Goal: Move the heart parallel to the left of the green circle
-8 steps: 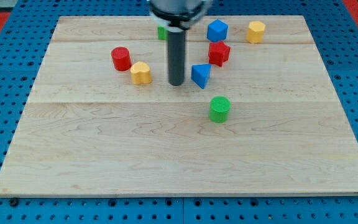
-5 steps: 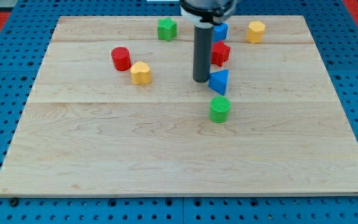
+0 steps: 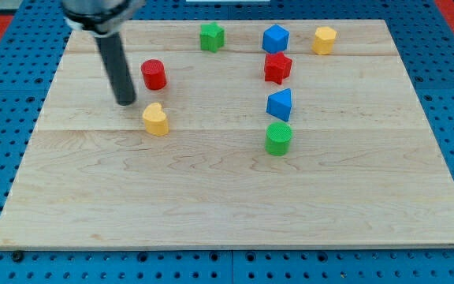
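The yellow heart lies left of the board's middle. The green circle sits right of centre, far to the heart's right and a little lower in the view. My tip rests on the board just up and left of the heart, a small gap apart. The red cylinder stands just right of the rod.
A blue triangular block sits directly above the green circle, nearly touching it. A red star block, a blue block, a yellow block and a green star block lie along the view's top.
My tip swung from beside the blue triangle far to the left. The blue triangle had been pushed right, above the green circle. The yellow heart has shifted down and left.
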Tool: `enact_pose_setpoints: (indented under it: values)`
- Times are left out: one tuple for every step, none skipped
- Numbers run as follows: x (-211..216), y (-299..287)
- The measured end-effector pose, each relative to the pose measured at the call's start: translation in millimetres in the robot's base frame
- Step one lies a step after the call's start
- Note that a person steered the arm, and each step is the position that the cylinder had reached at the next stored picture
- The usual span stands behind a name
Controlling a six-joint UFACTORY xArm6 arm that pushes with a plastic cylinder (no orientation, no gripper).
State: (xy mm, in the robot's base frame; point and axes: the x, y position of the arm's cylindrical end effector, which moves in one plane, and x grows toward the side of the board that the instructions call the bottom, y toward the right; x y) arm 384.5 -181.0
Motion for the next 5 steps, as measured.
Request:
enact_pose_setpoints:
  values:
    - [24, 36]
    - [31, 82]
    - [56, 114]
    - [57, 133]
    - [13, 84]
